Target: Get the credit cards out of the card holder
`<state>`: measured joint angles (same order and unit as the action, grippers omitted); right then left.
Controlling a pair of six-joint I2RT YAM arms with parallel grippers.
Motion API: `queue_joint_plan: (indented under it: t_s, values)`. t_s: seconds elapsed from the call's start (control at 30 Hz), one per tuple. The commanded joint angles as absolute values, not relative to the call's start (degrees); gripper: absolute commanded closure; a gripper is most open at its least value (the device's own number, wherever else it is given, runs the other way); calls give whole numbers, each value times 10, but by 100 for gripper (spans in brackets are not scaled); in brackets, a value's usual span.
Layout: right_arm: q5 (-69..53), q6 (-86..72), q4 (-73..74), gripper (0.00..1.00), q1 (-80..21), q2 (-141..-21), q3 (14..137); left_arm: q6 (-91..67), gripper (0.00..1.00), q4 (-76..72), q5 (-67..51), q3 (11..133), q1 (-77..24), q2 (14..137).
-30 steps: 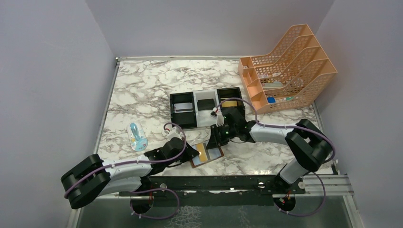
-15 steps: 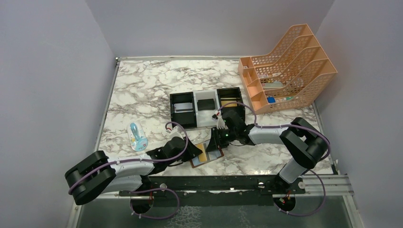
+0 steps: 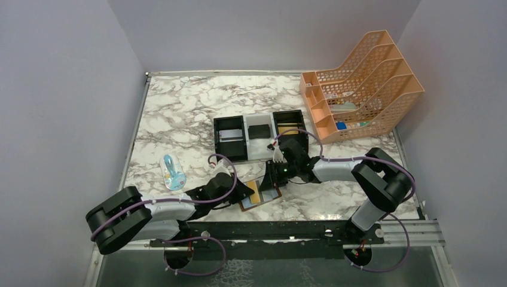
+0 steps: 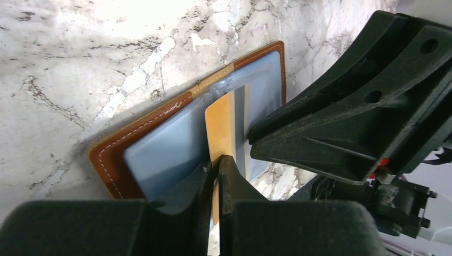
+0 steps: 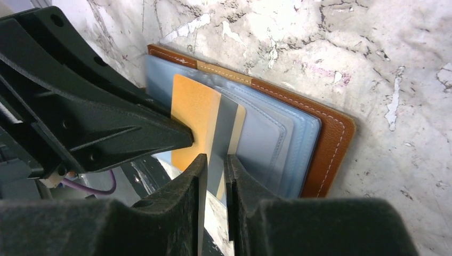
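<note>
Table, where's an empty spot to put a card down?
Biggest bare marble: the far-left corner of the table, between back wall and black tray. Another patch sits between that tray and the small blue thing. It's crowded where the left gripper and right gripper meet at the card holder and its gold card.

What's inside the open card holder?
A gold-tan card with a grey strip juts from the card holder's blue pockets. The fingers cover its near end; the pockets' insides are hidden.

A lab test cell. Plain walls (image 3: 60, 119) box in a marbled counter (image 3: 179, 107). A metal rail (image 3: 269, 229) carries two robot arms (image 3: 161, 209).
</note>
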<state>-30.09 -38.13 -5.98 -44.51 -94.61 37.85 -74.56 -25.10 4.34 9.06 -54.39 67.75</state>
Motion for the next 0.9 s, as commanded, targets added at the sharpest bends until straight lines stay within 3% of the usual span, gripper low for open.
queue_joint_plan:
  t_s: [0.0,0.23,0.37,0.57,0.7,0.87]
  values:
    - [-209,-368,-24,80,-449,-962,349,-753,99,-260,32,77,-546,656]
    - [-210,-355,-18,80,-449,-960,358,-760,100,-254,40,56,-546,618]
    - [-225,-365,-33,80,-449,-964,354,-748,86,-254,32,70,-546,626]
    - [-235,-369,-42,80,-449,-975,351,-737,79,-261,8,99,-546,672]
    - [-237,-373,-46,80,-449,-974,348,-741,80,-277,0,107,-546,698]
    - [-224,-370,-37,80,-449,-966,348,-746,97,-280,9,98,-546,691]
